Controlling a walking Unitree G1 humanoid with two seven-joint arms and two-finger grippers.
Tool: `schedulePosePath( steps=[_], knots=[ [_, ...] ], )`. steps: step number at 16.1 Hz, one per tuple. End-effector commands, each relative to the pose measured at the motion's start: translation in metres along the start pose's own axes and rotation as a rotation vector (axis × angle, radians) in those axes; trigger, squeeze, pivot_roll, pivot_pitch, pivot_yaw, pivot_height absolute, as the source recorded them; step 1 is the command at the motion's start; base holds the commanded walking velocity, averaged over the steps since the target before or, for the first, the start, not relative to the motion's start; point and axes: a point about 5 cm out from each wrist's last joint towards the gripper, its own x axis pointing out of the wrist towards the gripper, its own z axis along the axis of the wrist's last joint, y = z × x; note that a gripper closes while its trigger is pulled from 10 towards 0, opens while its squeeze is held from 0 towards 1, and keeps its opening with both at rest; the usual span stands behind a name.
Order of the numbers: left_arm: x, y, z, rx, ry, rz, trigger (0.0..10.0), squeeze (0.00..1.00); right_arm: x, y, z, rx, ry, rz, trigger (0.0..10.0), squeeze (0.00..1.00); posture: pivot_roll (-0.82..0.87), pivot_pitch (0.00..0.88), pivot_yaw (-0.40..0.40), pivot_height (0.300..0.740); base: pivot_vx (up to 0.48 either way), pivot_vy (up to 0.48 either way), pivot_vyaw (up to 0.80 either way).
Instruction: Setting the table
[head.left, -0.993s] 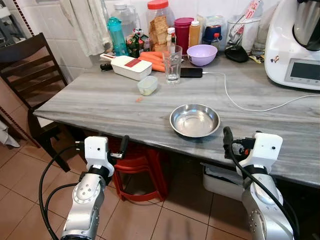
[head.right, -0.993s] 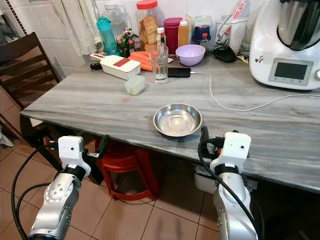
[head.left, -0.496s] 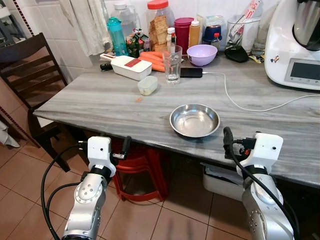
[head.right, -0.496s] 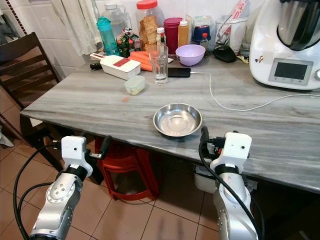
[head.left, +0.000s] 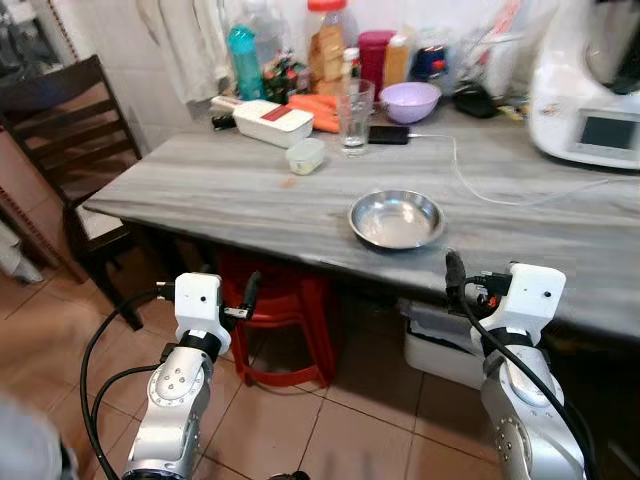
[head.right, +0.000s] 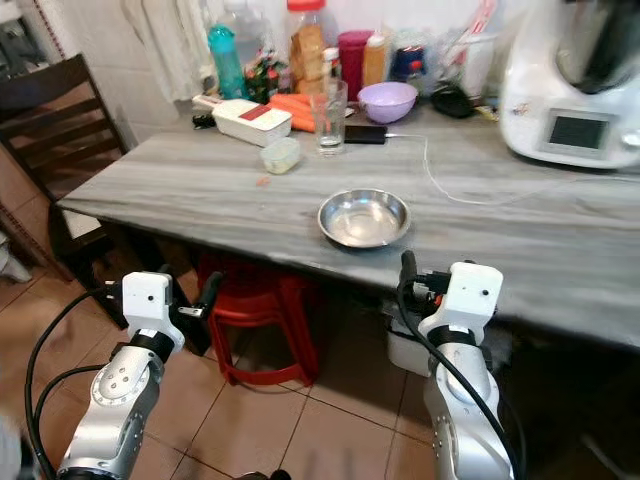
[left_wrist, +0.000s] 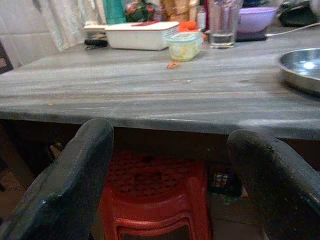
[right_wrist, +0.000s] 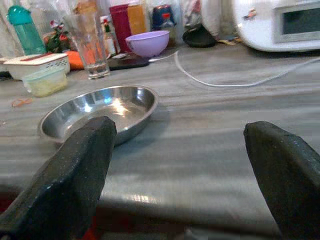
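A grey stone-look table (head.left: 220, 190) stood in a tiled kitchen, a steel bowl (head.left: 396, 219) near its front edge. The left gripper (left_wrist: 170, 185) and right gripper (right_wrist: 175, 185), both spread wide and empty, were held in front of that edge. The left wrist view revealed a red stool (left_wrist: 150, 200) underneath.

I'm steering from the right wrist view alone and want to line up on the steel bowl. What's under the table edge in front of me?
Observer: A red plastic stool stands under the table, left of the steel bowl.
Operator: Where's my left gripper?
Observer: The left gripper hangs open slightly above the table's height, in front of that stool.
Operator: Anything beside the table?
Observer: A dark wooden chair stands at its left end.
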Motion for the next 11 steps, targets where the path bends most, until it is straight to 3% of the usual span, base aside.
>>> schedulePosePath(
  steps=[1, 8, 11],
  knots=[
    [-0.0017, 0.0036, -0.0013, 0.004, 0.01, 0.016, 10.0, 0.0, 0.0008, 0.0011, -0.0016, -0.031, 0.015, -0.002, 10.0, 0.0, -0.12, 0.009, 0.131, 0.74, -0.285, 0.0, 0.0],
    [-0.0019, 0.0027, -0.0023, 0.003, 0.017, 0.0, 10.0, 0.0, 0.0012, -0.0015, -0.0005, -0.109, -0.025, -0.01, 10.0, 0.0, -0.12, 0.016, 0.137, 0.74, -0.277, 0.0, 0.0],
    [-0.002, 0.002, -0.0028, 0.003, 0.018, -0.005, 10.0, 0.0, -0.0021, -0.0004, -0.0029, -0.052, 0.011, 0.036, 10.0, 0.0, -0.12, 0.019, 0.139, 0.74, -0.264, 0.0, 0.0]
  ],
)
